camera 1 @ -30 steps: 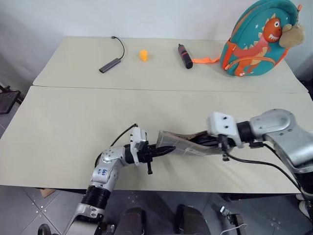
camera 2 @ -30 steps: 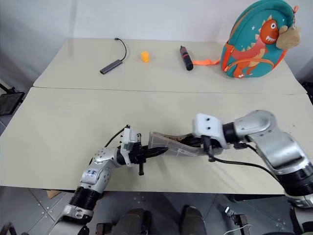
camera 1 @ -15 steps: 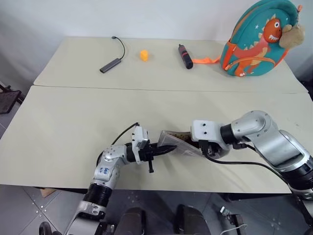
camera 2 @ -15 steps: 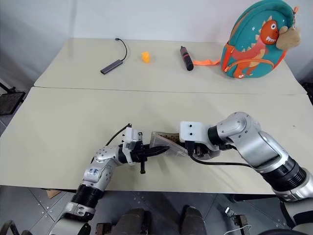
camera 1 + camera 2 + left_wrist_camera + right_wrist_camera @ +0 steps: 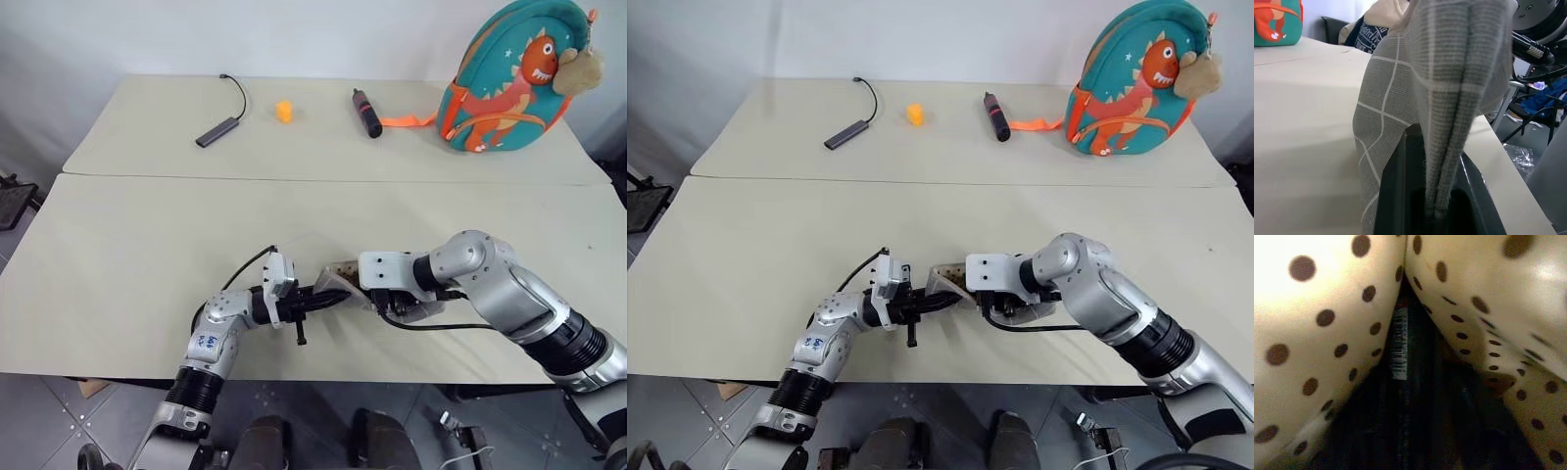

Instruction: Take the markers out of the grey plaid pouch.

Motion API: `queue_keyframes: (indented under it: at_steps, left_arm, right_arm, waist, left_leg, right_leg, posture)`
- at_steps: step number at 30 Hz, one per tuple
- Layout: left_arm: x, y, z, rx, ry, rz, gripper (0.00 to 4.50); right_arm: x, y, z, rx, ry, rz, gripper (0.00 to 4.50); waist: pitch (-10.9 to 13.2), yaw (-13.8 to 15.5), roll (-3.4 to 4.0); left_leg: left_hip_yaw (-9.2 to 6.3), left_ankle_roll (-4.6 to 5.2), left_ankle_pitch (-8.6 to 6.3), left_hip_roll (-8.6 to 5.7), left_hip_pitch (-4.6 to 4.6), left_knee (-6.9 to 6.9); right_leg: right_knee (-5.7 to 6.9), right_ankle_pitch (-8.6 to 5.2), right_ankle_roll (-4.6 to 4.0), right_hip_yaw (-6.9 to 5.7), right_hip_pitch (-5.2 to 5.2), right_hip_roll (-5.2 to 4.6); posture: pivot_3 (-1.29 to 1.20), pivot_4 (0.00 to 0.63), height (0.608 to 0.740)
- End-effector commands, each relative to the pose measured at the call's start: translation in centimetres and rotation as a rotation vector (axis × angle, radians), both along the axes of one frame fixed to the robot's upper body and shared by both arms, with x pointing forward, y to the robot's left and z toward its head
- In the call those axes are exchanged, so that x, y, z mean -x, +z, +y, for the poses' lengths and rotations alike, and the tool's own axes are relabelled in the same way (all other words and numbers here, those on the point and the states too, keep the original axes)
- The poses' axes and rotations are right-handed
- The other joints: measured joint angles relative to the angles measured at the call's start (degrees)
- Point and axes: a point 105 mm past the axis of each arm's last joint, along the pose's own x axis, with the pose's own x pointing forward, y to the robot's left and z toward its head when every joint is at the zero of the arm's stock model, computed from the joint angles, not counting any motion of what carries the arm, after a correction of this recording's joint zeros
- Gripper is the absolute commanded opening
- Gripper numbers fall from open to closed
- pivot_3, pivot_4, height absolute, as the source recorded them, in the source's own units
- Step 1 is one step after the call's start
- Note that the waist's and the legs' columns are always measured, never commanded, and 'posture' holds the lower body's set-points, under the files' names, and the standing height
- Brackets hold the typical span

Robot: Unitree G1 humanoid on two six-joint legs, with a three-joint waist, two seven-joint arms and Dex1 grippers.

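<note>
The grey plaid pouch [image 5: 340, 278] hangs just above the near table, bunched short between my two hands. My left gripper [image 5: 331, 298] is shut on one end of it; the left wrist view shows the folded plaid fabric [image 5: 1435, 83] pinched between the black fingers [image 5: 1396, 196]. My right gripper [image 5: 396, 294] is pushed into the pouch's mouth from the other side. In the right wrist view a dark marker [image 5: 1399, 347] with a barcode label lies deep in the fold of the dotted tan lining [image 5: 1327, 308].
On the far table stand a teal dinosaur backpack [image 5: 509, 73], a black cylinder with an orange strap [image 5: 367, 111], a small orange object [image 5: 284, 111] and a grey adapter with a cable [image 5: 217, 130]. A seam [image 5: 294, 176] divides the two tables.
My right hand has moved left and down into the pouch, which has bunched up shorter. The left gripper has kept its place and its hold.
</note>
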Motion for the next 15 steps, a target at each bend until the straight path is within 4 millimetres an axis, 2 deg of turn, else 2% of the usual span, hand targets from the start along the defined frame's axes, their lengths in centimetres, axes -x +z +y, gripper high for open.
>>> queue_keyframes:
  at_steps: [1, 4, 6, 8, 11, 15]
  left_arm:
    - [0.0, 0.4, 0.1, 0.024, 0.005, -0.015, 0.00]
    - [0.0, 0.4, 0.2, 0.021, 0.011, -0.013, 0.00]
    - [-0.1, 0.4, 0.4, 0.019, 0.015, -0.012, 0.00]
    - [-0.2, 0.5, 0.6, 0.020, 0.025, -0.009, 0.00]
    - [-0.3, 0.5, 0.8, 0.022, 0.032, -0.004, 0.00]
    - [-0.2, 0.4, 1.0, 0.019, 0.033, 0.002, 0.00]
  right_arm:
    - [0.4, 0.5, 0.5, -0.061, 0.053, 0.004, 1.07]
    - [0.3, 1.4, 0.4, -0.094, 0.072, -0.024, 1.07]
    - [0.3, 2.8, 0.0, -0.147, 0.088, -0.048, 1.07]
    - [1.5, 4.2, -0.4, -0.246, 0.174, -0.039, 1.07]
    - [2.8, 5.2, -1.3, -0.352, 0.274, -0.031, 1.07]
    - [2.6, 5.7, -3.1, -0.440, 0.294, -0.078, 1.07]
  waist:
    - [0.00, -0.06, 0.00]
    - [0.00, -0.10, 0.00]
    - [0.00, -0.13, 0.00]
    - [0.00, -0.07, 0.00]
    - [0.01, 0.45, -0.01]
    - [0.01, 0.46, -0.01]
  left_leg:
    - [0.00, 0.00, 0.00, 0.00, 0.00, 0.00]
    - [0.00, 0.00, 0.00, 0.00, 0.00, 0.00]
    - [0.01, 0.00, 0.00, 0.00, 0.00, 0.00]
    - [0.01, 0.00, 0.00, -0.01, -0.01, -0.01]
    - [0.03, 0.01, 0.00, -0.03, -0.02, -0.01]
    - [0.20, 0.01, -0.01, -0.02, 0.01, 0.00]
  right_leg:
    - [0.00, 0.00, 0.00, 0.00, 0.00, 0.00]
    - [0.00, 0.00, 0.00, 0.00, -0.01, 0.00]
    - [0.00, 0.00, 0.00, 0.00, -0.01, 0.00]
    - [0.00, 0.00, 0.00, 0.00, -0.02, 0.00]
    - [-0.07, 0.00, 0.00, -0.04, 0.04, -0.01]
    - [-0.19, 0.01, 0.01, -0.25, 0.26, -0.01]
  posture:
    - [0.00, 0.150, 0.740]
    - [0.00, 0.150, 0.740]
    - [0.00, 0.150, 0.740]
    - [0.00, 0.150, 0.740]
    - [0.00, 0.150, 0.740]
    - [0.00, 0.150, 0.740]
